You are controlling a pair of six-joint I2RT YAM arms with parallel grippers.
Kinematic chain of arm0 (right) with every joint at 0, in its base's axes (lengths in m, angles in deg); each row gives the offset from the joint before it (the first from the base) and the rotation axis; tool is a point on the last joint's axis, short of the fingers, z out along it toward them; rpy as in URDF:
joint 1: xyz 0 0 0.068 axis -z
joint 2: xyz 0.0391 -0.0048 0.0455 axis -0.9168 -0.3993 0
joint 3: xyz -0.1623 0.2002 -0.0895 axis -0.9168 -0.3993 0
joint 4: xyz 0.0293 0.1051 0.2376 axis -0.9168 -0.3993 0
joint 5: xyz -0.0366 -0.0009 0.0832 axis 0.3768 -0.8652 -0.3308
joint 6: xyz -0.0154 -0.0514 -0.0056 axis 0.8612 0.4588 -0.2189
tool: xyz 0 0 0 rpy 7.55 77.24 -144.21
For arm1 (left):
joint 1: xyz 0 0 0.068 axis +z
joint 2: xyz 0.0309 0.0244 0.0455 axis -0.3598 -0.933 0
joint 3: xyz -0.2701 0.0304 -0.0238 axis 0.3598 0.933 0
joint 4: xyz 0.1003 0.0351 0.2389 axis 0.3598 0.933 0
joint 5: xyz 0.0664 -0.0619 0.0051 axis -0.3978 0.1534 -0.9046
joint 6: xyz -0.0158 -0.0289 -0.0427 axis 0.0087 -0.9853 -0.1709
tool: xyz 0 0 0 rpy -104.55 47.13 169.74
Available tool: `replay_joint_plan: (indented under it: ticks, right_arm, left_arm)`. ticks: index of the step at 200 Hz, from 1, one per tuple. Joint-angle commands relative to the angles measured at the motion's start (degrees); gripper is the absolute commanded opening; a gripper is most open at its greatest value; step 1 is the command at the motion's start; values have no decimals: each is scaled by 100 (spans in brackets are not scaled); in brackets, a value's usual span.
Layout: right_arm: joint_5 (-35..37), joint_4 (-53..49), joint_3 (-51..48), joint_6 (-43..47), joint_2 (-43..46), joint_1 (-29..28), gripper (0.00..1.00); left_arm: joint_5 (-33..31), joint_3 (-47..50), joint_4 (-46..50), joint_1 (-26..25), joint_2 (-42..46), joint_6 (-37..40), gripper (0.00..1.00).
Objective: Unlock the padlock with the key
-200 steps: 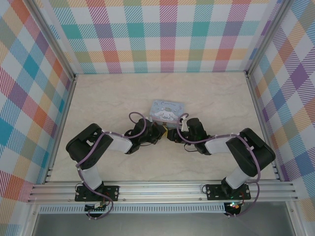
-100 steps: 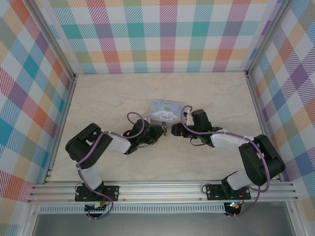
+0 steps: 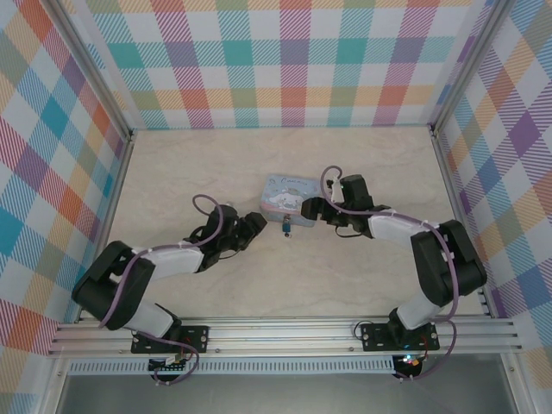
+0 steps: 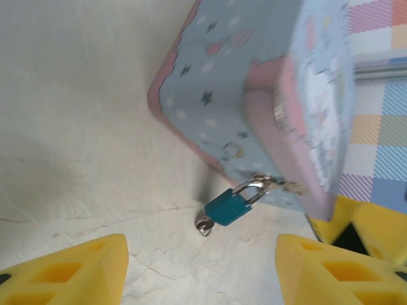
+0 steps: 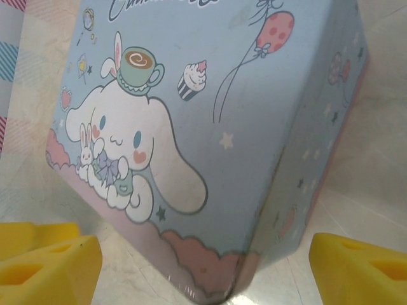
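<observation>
Both my grippers clear of the padlock, key in its base

My left gripper (image 4: pixel 202 270) and right gripper (image 5: pixel 205 270) stand wide open, holding nothing; the padlock (image 4: pixel 227 206) hangs from the tin (image 4: pixel 254 82) at its near side, mid-tabletop; the key (image 4: pixel 204 225) looks seated; I cannot tell whether the shackle has sprung, so I judge the turn unproven.

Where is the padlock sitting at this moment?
In the left wrist view the padlock is hooked on the clasp of the cartoon-printed tin; the top view puts it mid-table at the tin's near edge.
</observation>
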Motion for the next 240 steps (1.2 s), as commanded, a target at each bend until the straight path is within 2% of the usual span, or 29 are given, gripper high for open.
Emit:
replay_joint_plan:
  ticks: [1,60,82,132,176,212,240]
  right_arm:
    - [-384,115,382,25,-317,33,84]
    - [-1189,534,1554,222,-1417,42,82]
    - [-1042,378,1790,353,-1579,42,82]
    - [-151,261,1066,901,-736,52,83]
    - [-130,472,3,1428,97,-233,70]
    - [-220,604,-194,1743,2,-762,67]
    - [-25,645,64,1881,-404,-1092,67]
  left_arm:
    - [-1,12,576,239,346,348,63]
    - [315,-50,536,466,444,608,61]
    - [495,-76,428,460,351,734,60]
    - [521,90,118,450,246,627,59]
    - [252,53,419,467,423,729,59]
    - [484,-203,718,820,509,775,63]
    - [739,-357,760,1088,460,794,63]
